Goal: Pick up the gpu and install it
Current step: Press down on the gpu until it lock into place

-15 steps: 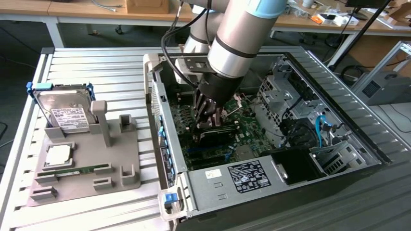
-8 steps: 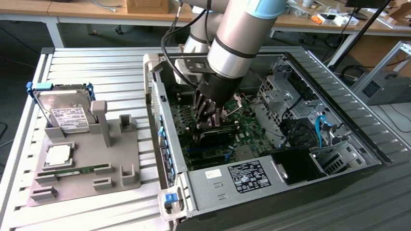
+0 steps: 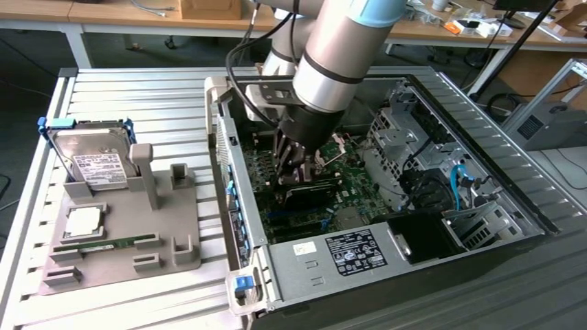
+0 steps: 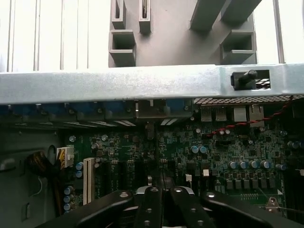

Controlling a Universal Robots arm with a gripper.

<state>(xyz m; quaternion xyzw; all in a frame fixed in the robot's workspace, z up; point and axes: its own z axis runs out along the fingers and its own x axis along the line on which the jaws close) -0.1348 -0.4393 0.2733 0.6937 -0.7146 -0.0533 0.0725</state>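
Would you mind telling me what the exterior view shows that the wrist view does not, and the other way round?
Exterior view alone: the silver hard drive standing in the grey holder tray, a RAM stick lying on that tray, the power supply label and the drive cage.

Wrist view alone: a white connector and a red wire along the case wall.

Both: the shut gripper low over the green motherboard.

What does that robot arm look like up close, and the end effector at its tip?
The arm is a thick, silver-grey tube with a black band around it and a light blue cap at the joint above. Black cables loop down beside it. It narrows into a dark, blocky end effector; the wrist view shows its black fingers dotted with small round screws.
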